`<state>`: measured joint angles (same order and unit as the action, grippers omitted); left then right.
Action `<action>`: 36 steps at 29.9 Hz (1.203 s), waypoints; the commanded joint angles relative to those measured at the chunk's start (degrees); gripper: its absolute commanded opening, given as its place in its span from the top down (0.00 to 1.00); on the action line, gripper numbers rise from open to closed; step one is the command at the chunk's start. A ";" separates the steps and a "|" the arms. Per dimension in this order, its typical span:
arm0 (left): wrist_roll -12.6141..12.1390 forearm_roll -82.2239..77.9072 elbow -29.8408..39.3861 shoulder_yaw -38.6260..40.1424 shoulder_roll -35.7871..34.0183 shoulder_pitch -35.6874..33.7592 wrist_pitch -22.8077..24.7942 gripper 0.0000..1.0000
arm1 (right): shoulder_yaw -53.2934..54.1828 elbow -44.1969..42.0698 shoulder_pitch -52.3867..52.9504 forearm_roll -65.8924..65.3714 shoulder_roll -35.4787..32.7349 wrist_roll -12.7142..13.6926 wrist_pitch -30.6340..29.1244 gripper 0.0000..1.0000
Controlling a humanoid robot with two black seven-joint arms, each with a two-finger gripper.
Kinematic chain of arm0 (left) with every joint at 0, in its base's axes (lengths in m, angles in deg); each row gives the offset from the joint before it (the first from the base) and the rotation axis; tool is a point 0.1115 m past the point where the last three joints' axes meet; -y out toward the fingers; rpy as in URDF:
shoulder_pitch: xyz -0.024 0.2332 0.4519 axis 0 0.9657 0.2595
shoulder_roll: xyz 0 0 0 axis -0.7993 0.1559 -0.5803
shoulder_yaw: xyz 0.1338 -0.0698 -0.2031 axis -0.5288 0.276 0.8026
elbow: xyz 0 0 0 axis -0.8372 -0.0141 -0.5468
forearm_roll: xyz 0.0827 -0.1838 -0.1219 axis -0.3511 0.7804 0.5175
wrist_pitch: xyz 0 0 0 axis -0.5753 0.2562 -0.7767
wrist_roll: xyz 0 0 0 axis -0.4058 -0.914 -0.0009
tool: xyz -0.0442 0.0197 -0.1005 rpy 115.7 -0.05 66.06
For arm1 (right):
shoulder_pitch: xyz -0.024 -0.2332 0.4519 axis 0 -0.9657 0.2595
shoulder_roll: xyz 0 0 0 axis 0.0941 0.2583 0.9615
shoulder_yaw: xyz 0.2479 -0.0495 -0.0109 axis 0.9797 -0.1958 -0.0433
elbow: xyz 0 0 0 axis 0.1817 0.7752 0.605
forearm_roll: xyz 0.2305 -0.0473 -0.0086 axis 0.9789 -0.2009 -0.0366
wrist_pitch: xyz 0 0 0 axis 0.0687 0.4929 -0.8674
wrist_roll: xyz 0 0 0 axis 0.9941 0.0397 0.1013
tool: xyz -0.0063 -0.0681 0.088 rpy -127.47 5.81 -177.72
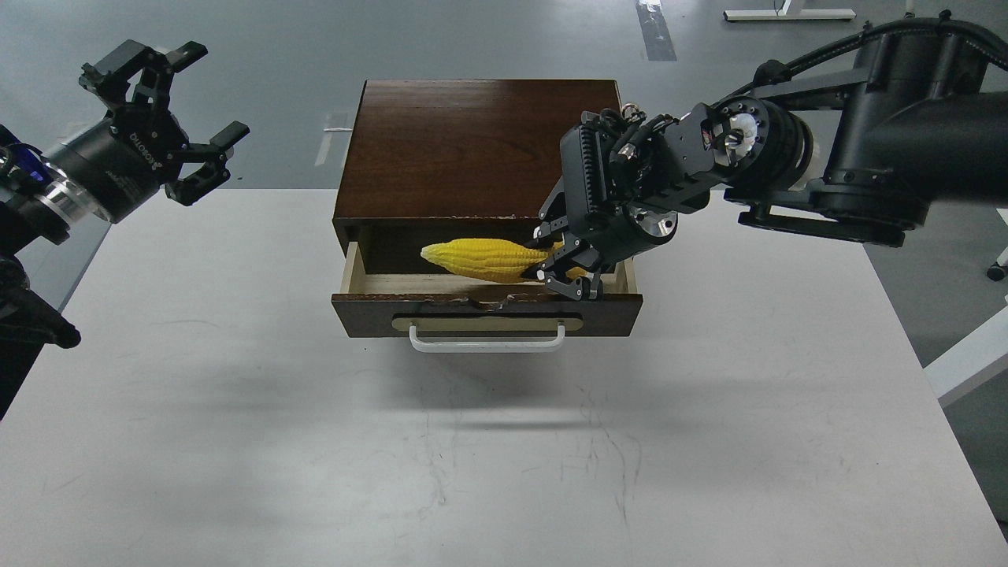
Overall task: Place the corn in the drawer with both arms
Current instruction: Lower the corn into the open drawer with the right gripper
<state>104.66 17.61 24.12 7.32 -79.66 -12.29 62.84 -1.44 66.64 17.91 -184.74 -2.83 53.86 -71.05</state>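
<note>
You are at the placing step. The drawer (488, 309) stands pulled open at frame centre, and the corn (484, 260) hangs over its pale inside, pinched at its thick end by your right gripper (568, 268). Next, release it, then push the drawer shut. Your left gripper (183, 118), upper left, is spread and empty.

Tabletop (236, 441): white, scuffed, faint scratches near the front.
Floor (472, 39): grey, smooth, glossy.
Floor tape (655, 31): dark strip, far end.
White frame base (787, 14): at the far edge.
Light: soft, overhead.
</note>
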 commanded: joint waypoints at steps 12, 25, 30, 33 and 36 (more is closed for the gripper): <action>0.00 0.04 0.01 0.00 -0.19 0.00 0.00 0.02 | -0.01 -0.07 -0.73 0.09 -0.01 -0.01 0.00 0.64; 0.00 -0.04 0.01 0.00 -0.10 0.00 0.00 0.02 | -0.01 -0.07 -0.73 0.18 -0.28 -0.01 0.00 0.59; 0.00 -0.04 0.01 0.00 -0.10 0.00 0.00 0.02 | -0.01 -0.07 -0.73 0.27 -0.36 -0.01 0.00 0.58; 0.00 -0.04 0.01 0.00 -0.10 0.00 0.00 0.02 | -0.01 -0.07 -0.73 0.27 -0.36 -0.01 0.00 0.57; 0.00 -0.04 0.01 0.00 -0.02 0.00 0.00 0.02 | -0.10 -0.07 -0.73 0.27 -0.45 -0.01 0.00 0.54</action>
<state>104.66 17.57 24.13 7.32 -79.76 -12.29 62.84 -1.45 66.58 17.17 -184.47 -3.21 53.84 -71.06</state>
